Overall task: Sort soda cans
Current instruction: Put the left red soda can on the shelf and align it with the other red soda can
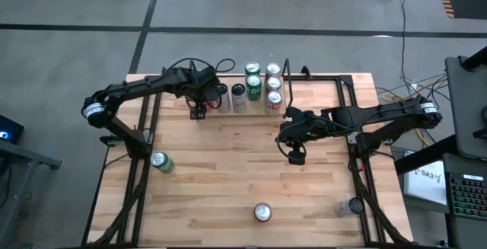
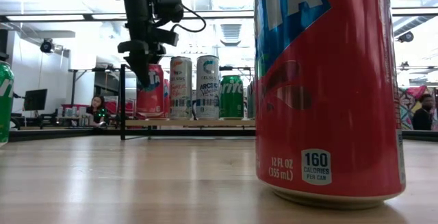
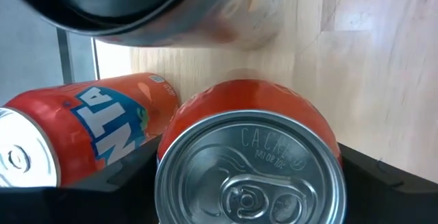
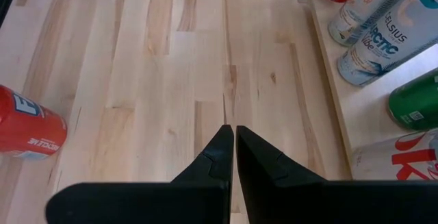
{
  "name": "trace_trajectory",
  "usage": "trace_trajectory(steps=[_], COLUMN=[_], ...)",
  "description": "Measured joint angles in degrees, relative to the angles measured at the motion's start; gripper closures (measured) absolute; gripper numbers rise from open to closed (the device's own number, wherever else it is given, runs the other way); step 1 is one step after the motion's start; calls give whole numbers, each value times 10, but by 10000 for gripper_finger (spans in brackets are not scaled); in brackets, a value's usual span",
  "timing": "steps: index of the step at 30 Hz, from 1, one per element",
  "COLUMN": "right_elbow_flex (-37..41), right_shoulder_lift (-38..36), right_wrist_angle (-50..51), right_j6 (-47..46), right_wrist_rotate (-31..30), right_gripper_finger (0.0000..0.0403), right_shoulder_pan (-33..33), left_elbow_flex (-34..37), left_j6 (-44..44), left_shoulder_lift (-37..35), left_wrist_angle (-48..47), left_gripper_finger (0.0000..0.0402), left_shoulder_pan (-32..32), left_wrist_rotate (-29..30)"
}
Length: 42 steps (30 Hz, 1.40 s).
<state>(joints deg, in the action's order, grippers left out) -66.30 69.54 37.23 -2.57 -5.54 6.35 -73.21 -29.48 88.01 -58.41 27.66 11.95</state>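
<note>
The left gripper point(image 1: 199, 106) is seen in the upper left of the high view, at the left end of the row of soda cans point(image 1: 253, 87) along the table's far edge. Its fingers are closed around a red can point(image 3: 250, 159), which stands upright, long axis vertical, its silver top facing the wrist camera. A 2nd red can point(image 3: 82, 136) is seen just beside it in that view. In the low view the row is seen upright on a raised wooden shelf point(image 2: 185, 122): red, white, white, green from left to right.

The right gripper point(image 1: 295, 155) is held right of centre over bare wood, its fingers point(image 4: 217, 157) pressed together with nothing between them.

3 cans are left apart from the row: a green can point(image 1: 160, 161) at the left edge, a red-and-silver can point(image 1: 262, 212) at the bottom centre, and a pale can point(image 1: 353, 205) at the lower right. All 3 stand upright. Between them and the row, a broad stretch of open table point(image 1: 221, 165) is left clear for movement.
</note>
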Motion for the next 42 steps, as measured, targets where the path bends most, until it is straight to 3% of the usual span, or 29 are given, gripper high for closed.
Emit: trace_trajectory(steps=[18,29,42], right_elbow_flex=[0,0,0], right_shoulder_lift=[0,0,0], right_wrist_angle=[0,0,0], right_j6=[0,0,-5], right_wrist_rotate=[0,0,0], right_gripper_finger=[394,394,394], right_shoulder_pan=[0,0,0], left_elbow_flex=[29,28,-21], left_j6=[3,2,0], left_shoulder_lift=[-1,0,0], left_wrist_angle=[27,29,-5], left_gripper_finger=[110,13,2], left_shoulder_pan=[2,2,2], left_wrist_rotate=[1,1,3])
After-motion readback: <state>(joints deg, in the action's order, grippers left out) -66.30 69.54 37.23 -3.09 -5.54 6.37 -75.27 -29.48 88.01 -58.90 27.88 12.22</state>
